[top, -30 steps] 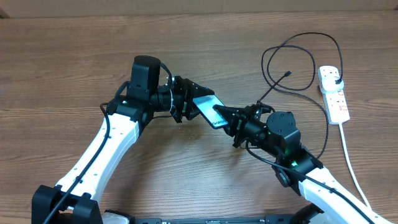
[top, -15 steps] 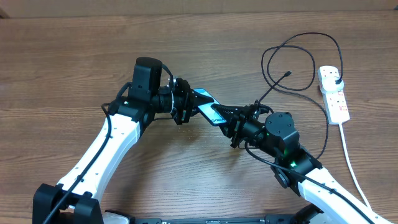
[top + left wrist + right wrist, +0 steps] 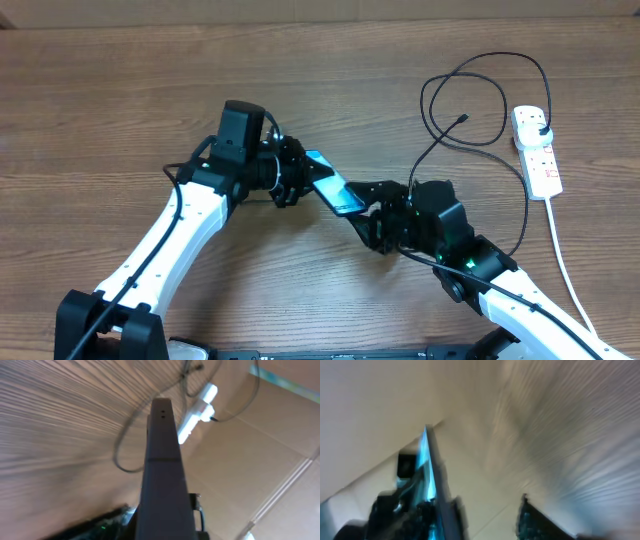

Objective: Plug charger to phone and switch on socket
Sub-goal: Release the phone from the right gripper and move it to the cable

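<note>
Overhead, the left gripper (image 3: 297,172) is clamping one end of the phone (image 3: 335,187), holding it tilted over the middle of the tabletop (image 3: 120,90). The right gripper (image 3: 370,215) is standing with jaws wide beside the phone's other end. The charger (image 3: 480,60) is lying looped at the right, plugged into the socket (image 3: 540,160).

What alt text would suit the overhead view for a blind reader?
Over a brown wooden table, the left robot arm holds a slim blue-screened smartphone tilted in its shut jaws, while the right arm has open jaws at the phone's lower end. At right lie a looped thin black charger cable and a white power strip.
</note>
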Robot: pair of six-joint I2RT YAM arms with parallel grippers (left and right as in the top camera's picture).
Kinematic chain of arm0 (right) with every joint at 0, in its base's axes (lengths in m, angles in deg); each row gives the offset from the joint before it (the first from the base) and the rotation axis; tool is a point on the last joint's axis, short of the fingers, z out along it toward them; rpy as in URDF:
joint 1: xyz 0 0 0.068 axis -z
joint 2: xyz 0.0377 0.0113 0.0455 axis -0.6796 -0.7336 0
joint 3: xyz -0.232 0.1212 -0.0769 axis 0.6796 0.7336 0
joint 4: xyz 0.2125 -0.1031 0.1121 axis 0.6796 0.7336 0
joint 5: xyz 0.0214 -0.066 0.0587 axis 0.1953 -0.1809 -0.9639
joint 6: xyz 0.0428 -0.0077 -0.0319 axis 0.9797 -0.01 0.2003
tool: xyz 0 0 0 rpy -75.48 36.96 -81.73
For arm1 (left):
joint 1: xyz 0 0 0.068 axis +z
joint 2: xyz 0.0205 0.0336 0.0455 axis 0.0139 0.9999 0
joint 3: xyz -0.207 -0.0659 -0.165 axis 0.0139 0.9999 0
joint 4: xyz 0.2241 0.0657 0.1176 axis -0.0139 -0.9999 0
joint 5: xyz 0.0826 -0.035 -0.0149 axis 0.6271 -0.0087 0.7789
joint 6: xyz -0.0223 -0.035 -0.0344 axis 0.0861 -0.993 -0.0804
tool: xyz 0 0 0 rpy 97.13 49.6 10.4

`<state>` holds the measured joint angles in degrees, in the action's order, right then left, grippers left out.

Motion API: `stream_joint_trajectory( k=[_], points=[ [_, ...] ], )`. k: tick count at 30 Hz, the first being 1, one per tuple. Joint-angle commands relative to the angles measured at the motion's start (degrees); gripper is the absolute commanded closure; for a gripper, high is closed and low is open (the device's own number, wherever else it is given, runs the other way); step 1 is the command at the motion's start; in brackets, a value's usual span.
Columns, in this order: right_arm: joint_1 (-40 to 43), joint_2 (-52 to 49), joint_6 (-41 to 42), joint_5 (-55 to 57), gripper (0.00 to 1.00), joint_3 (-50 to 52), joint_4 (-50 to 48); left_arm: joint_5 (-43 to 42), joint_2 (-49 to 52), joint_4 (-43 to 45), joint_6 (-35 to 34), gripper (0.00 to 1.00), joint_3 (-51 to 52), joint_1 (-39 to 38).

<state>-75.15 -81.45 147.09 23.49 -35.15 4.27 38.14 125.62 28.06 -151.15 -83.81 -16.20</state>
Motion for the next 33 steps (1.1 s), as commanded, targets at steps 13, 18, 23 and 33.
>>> stream_joint_trajectory(
  k=[13, 18, 23, 33],
  points=[
    [-0.4, -0.2, -22.7, 24.8, 0.0, 0.5, 12.6, -5.1, -0.7, -2.4, 10.8, 0.96, -1.2, 11.8],
    [0.7, -0.2, -29.1, 22.9, 0.0, -1.7, 12.3, -4.9, -0.7, -2.5, 11.1, 0.95, -1.2, 11.7],
    [5.2, -0.3, -41.4, 20.6, 0.03, -11.7, 22.0, -4.3, -0.7, -4.5, 12.7, 0.94, -1.2, 11.7],
    [18.1, -9.5, -52.6, 24.2, 0.19, -29.7, 38.9, -2.7, -0.6, -7.6, 14.6, 0.95, -1.2, 11.7]
  ],
)
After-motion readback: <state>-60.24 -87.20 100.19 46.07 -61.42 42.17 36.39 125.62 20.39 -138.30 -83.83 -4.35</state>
